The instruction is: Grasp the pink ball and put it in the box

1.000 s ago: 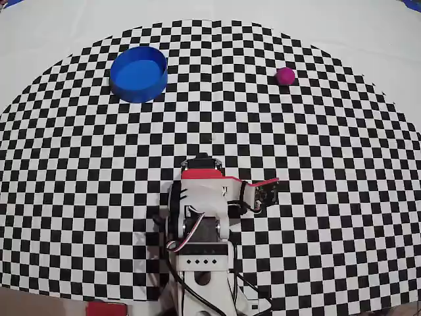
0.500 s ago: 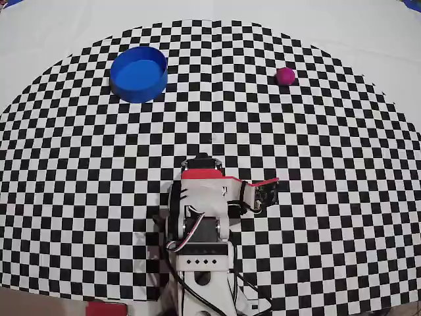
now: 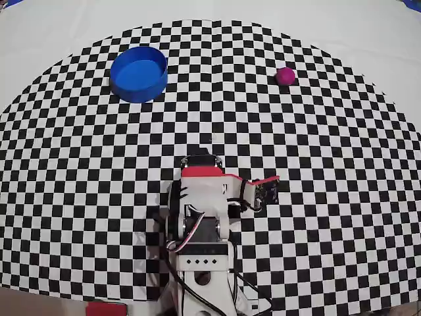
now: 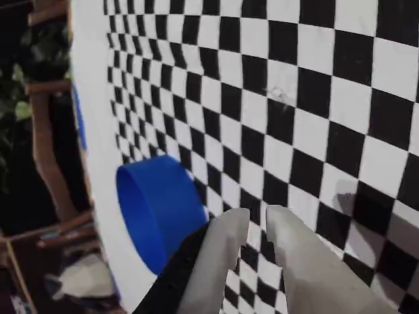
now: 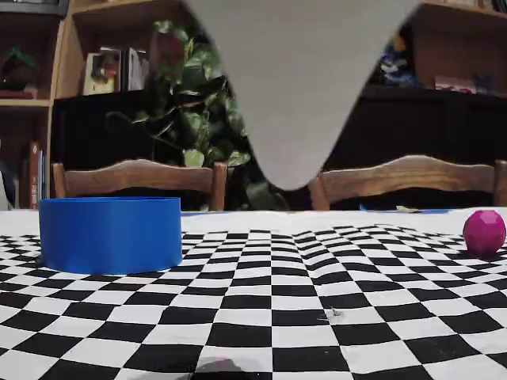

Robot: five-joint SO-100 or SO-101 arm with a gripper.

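Observation:
The pink ball (image 3: 285, 76) rests on the checkered mat at the far right in the overhead view, and at the right edge (image 5: 484, 232) in the fixed view. The box, a round blue tub (image 3: 141, 92), stands at the far left and is empty; the fixed view shows its wall (image 5: 111, 235). My arm (image 3: 200, 197) is folded back at the near middle, far from both. In the wrist view the gripper (image 4: 257, 219) hangs over the mat with its grey fingers nearly together and nothing between them. The box (image 4: 163, 209) lies just left of them, and the ball is out of that view.
The checkered mat (image 3: 217, 118) lies on a white tabletop (image 3: 368, 33). In the fixed view a grey gripper part (image 5: 297, 95) hangs from the top close to the lens. Chairs and shelves stand behind the table's far edge.
The arm has shifted only very slightly. Ball and box have not moved.

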